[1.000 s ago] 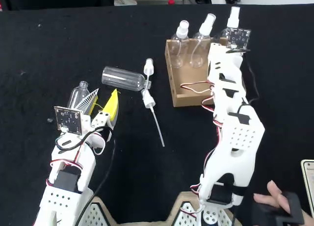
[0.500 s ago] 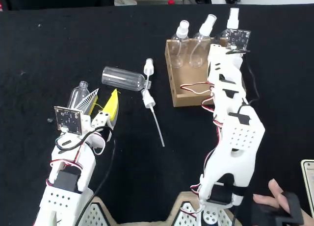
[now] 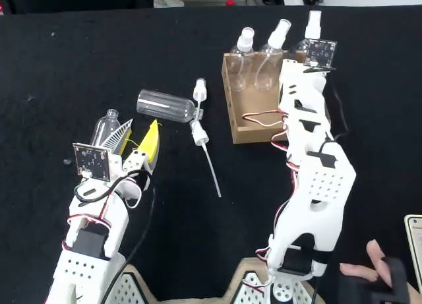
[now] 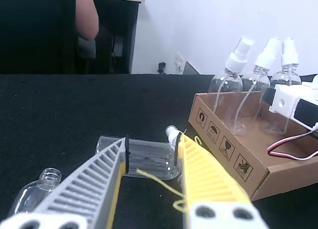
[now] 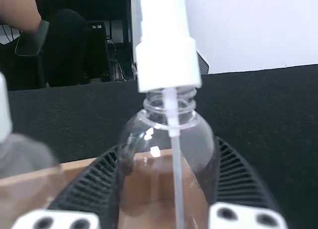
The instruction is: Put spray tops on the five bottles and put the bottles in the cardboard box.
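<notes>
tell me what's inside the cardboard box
Three bottles with spray tops stand at the far end of the box: first bottle, second bottle, and third bottle, held by the right gripper. The right arm hides part of the floor.

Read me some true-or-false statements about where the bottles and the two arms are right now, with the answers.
1. Three capped bottles stand in the cardboard box. True.
2. The left gripper holds a bottle. False: its fingers are open with nothing between them.
3. The loose bottle nearest the left gripper wears a spray top. False: its neck is open.
4. A clear bottle lies on its side on the table. True.
5. The right gripper grips the third bottle in the box. True.
</notes>
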Available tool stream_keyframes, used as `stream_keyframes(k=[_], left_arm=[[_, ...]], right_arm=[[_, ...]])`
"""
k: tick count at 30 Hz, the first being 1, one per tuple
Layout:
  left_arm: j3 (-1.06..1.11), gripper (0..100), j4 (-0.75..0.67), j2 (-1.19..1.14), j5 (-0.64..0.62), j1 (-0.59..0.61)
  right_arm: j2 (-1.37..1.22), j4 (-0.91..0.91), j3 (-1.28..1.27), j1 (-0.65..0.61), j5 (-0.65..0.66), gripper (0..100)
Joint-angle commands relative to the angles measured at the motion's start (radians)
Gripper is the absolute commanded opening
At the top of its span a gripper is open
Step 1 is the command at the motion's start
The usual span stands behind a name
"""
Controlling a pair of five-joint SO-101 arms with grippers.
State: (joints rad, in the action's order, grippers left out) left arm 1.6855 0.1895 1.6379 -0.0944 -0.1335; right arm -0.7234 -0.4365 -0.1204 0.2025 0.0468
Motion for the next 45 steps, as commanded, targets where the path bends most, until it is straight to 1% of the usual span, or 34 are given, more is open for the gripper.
stream_keyframes(k=[1, 4, 15, 23, 36, 37, 42, 45], left_arm=[[0.022, 17, -0.015, 0.009, 0.012, -0.005], [0.022, 17, -0.015, 0.009, 0.012, -0.005], [0.022, 17, -0.015, 0.009, 0.012, -0.005], [0.022, 17, -0.015, 0.009, 0.012, -0.005], [0.022, 17, -0.015, 0.009, 0.012, -0.005], [0.022, 17, -0.015, 0.009, 0.012, -0.005], [0.022, 17, -0.015, 0.009, 0.012, -0.005], [0.022, 17, -0.015, 0.009, 0.012, -0.005]], right_arm=[[0.019, -0.015, 0.004, 0.011, 0.012, 30.5], [0.019, -0.014, 0.004, 0.011, 0.014, 33.3], [0.021, -0.014, 0.001, 0.014, 0.014, 33.2], [0.120, -0.023, -0.107, 0.006, 0.014, 33.2], [0.125, -0.015, -0.081, 0.029, 0.014, 32.9], [0.125, -0.015, -0.081, 0.029, 0.014, 31.7], [0.125, -0.023, -0.079, 0.038, 0.014, 19.4], [0.125, -0.020, -0.059, 0.048, 0.012, 16.6]])
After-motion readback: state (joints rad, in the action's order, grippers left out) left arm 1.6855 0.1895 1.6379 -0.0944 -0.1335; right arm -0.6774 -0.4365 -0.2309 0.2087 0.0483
